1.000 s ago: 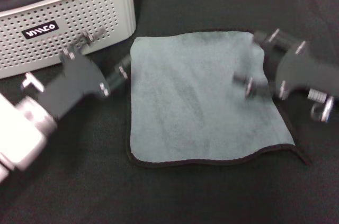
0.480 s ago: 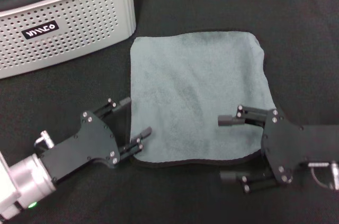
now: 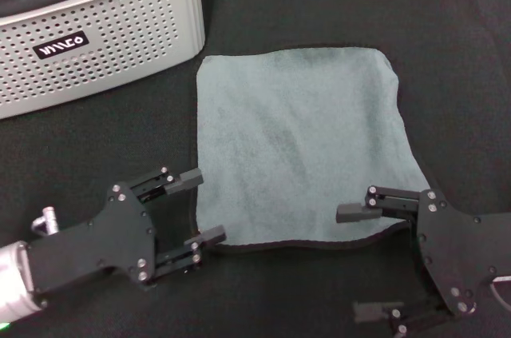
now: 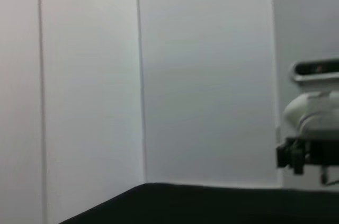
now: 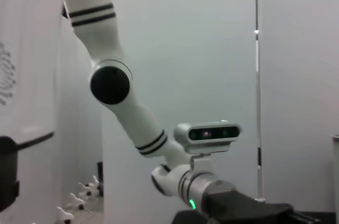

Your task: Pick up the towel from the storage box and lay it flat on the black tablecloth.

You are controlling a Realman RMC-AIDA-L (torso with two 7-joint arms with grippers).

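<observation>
**Both grippers backing off, towel down flat**

Pulled back toward the robot since half a second ago, both sets of fingers, still above the cloth's near corners now. Left gripper point(image 3: 192, 214) spread open, empty, just above the towel's point(image 3: 295, 142) near-left corner. Right gripper point(image 3: 369, 262) likewise open, holding nothing, by the near-right corner. Spread smooth on the black tablecloth point(image 3: 447, 50), grey-green side up, well out of the storage box point(image 3: 104, 30) at far left. Looks like the laying step is done; next, probably just retreat without snagging the hem.
</observation>
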